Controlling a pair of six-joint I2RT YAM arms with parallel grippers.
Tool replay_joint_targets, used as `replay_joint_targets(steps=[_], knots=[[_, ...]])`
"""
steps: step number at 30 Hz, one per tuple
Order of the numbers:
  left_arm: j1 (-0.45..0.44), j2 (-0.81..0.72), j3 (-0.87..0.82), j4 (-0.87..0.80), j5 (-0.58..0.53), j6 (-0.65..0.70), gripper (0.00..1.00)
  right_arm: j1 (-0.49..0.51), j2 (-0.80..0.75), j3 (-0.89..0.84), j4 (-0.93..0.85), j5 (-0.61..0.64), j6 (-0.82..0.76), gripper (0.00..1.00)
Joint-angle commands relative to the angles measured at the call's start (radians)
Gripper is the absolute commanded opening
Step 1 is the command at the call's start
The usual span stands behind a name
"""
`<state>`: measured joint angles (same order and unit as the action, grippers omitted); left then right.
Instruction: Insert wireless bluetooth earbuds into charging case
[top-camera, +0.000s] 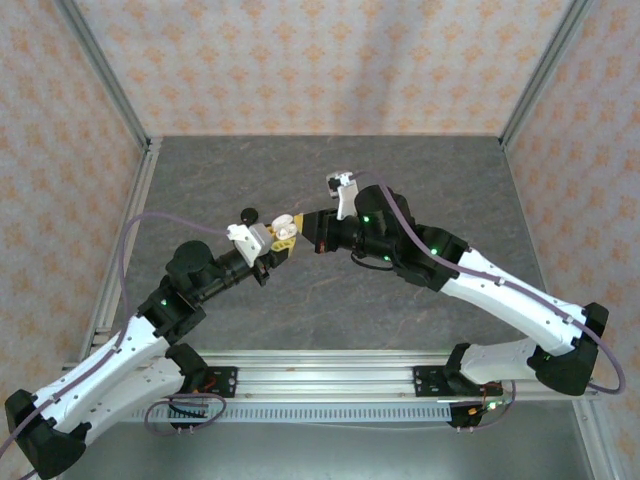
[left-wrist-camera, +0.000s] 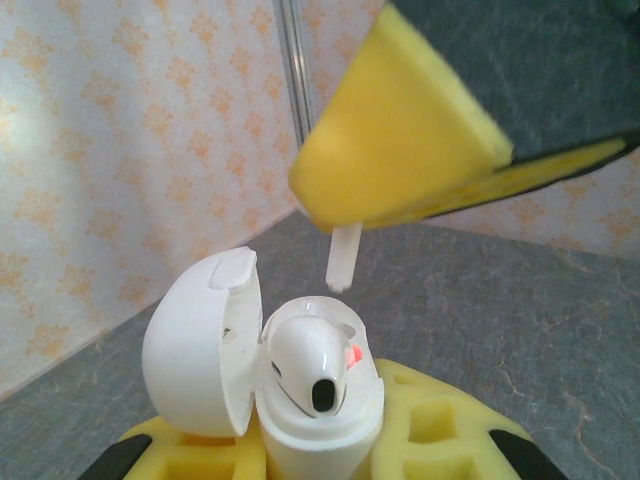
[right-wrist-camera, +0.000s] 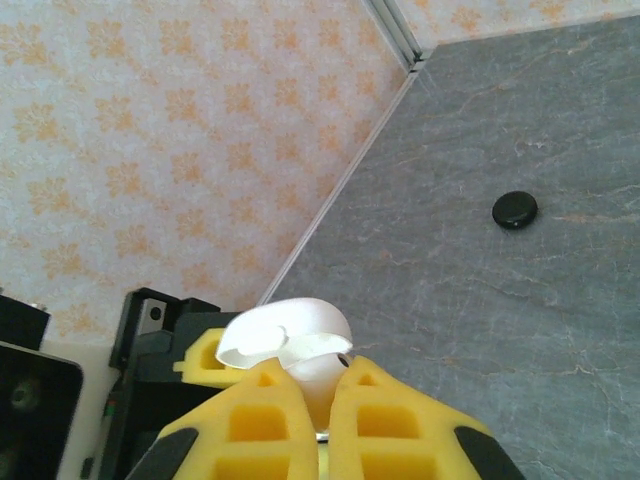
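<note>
Right hand (right-wrist-camera: 322, 388) pinches earbud (left-wrist-camera: 343, 258) above open charging case (left-wrist-camera: 330, 442).

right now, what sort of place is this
Most likely a robot test cell in a lab, not a home: an aluminium frame holds patterned wall panels around a grey stone-look tabletop, and the left arm and right arm are bolted to a rail at its near edge.
</note>
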<state>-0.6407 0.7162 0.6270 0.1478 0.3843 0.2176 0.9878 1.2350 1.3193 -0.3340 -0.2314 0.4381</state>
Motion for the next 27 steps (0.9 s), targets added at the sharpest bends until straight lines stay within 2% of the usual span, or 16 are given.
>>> replay_joint_targets(steps=[1,27], knots=[[0.003,-0.002,0.038,0.049,-0.01,-0.003,0.0,0.011,0.002,-0.008,0.039,0.018,0.006,0.09],[0.001,0.029,0.051,0.062,0.016,-0.02,0.0,0.037,0.05,0.023,0.001,0.035,-0.028,0.09]])
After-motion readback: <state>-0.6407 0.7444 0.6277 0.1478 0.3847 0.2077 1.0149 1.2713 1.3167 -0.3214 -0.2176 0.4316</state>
